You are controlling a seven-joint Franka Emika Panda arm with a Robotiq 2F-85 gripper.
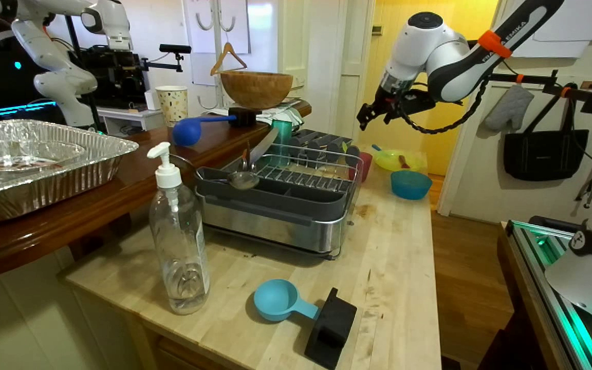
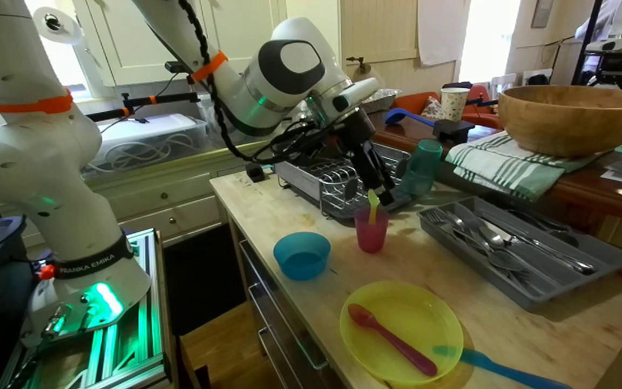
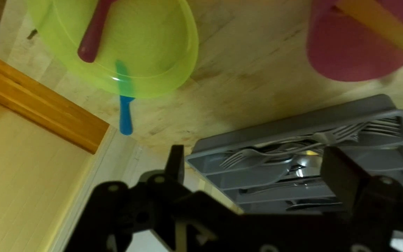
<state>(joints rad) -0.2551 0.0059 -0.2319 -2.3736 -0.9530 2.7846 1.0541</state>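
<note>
Hovering above a wooden counter [image 1: 393, 288] in an exterior view, the Robotiq gripper [image 1: 375, 119] hung beyond a dish rack [image 1: 270, 227]. In an exterior view, a pink cup [image 2: 371, 235] holding a yellow utensil [image 2: 373, 204] stood between a blue bowl [image 2: 301, 265] and a gray cutlery tray [image 2: 581, 281]. In the wrist view, the unladen jaws gaped wide before the tray's forks [image 3: 243, 154], with a red spoon [image 3: 94, 31] resting on a yellow plate [image 3: 152, 42].
</note>
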